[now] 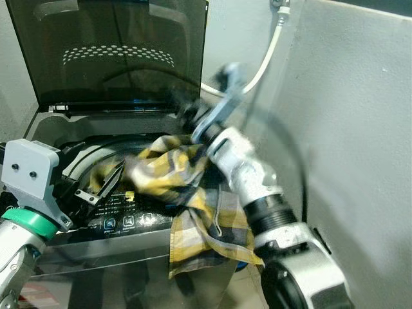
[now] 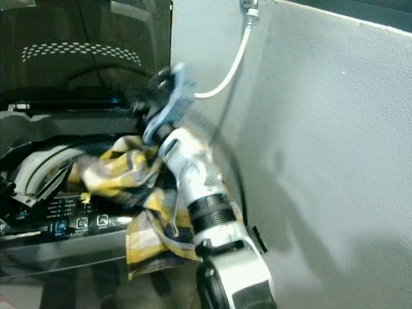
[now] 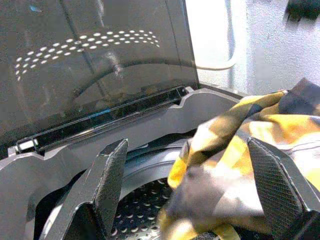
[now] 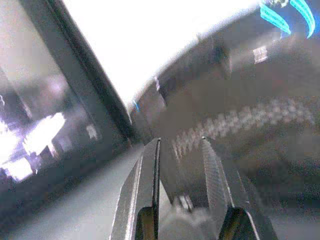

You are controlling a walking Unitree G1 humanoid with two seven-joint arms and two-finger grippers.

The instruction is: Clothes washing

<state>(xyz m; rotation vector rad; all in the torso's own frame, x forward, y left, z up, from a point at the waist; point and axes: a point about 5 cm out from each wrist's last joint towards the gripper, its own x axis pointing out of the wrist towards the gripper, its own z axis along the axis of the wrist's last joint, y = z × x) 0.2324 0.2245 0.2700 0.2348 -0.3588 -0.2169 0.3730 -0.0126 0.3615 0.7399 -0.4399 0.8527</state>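
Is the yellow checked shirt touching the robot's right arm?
Not touching. In the left eye view the shirt lies below the right arm, hanging down over the washing machine's front edge.

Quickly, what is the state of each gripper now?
Left gripper: open, beside the shirt, holding nothing.
Right gripper: slightly open, empty.

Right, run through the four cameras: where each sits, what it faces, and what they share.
Left eye view: on the head, looking down at the open washing machine; plaid shirt over its front edge, both arms in view.
Right eye view: same head camera, same scene shifted; right arm, grey wall.
Left wrist view: along the left gripper, jaws open, toward the drum and raised lid; shirt between the fingers.
Right wrist view: along the right gripper, blurred, toward the lid.
Shared: shirt and lid in eye and left wrist views.
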